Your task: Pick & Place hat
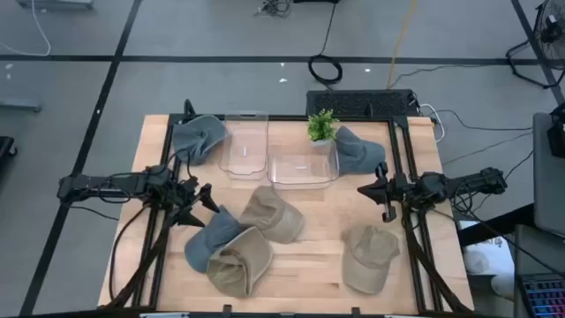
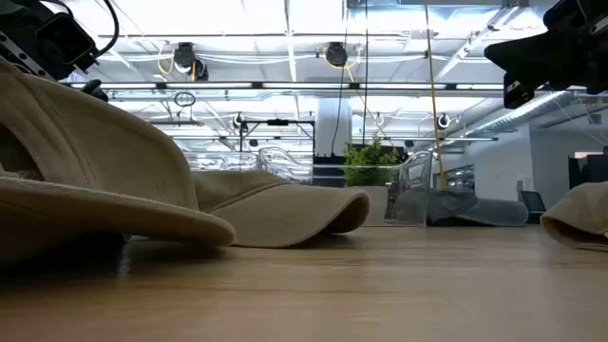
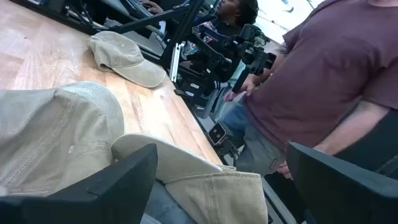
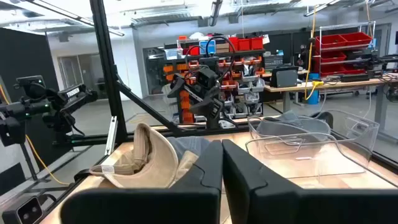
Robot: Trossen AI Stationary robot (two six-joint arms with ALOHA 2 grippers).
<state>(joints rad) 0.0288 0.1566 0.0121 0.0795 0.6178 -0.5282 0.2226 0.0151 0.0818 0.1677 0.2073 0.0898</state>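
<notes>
Several hats lie crown up on the wooden table (image 1: 309, 283). One grey hat (image 1: 196, 137) is at the far left and another (image 1: 357, 150) at the far right. A tan hat (image 1: 272, 212) lies in the middle. A blue-grey hat (image 1: 210, 237) and a tan hat (image 1: 238, 261) overlap near the front. Another tan hat (image 1: 369, 256) lies at the near right. My left gripper (image 1: 205, 201) hovers open beside the blue-grey hat, left of the tan hats (image 3: 56, 137). My right gripper (image 1: 369, 191) hangs shut over the table's right part, holding nothing.
Two clear plastic containers (image 1: 245, 146) (image 1: 303, 168) stand at the back middle, with a small green plant (image 1: 322, 126) behind them. In the left wrist view, a person in a maroon shirt (image 3: 323, 74) stands just beyond the table edge. Bare wood lies between the middle hat and my right gripper.
</notes>
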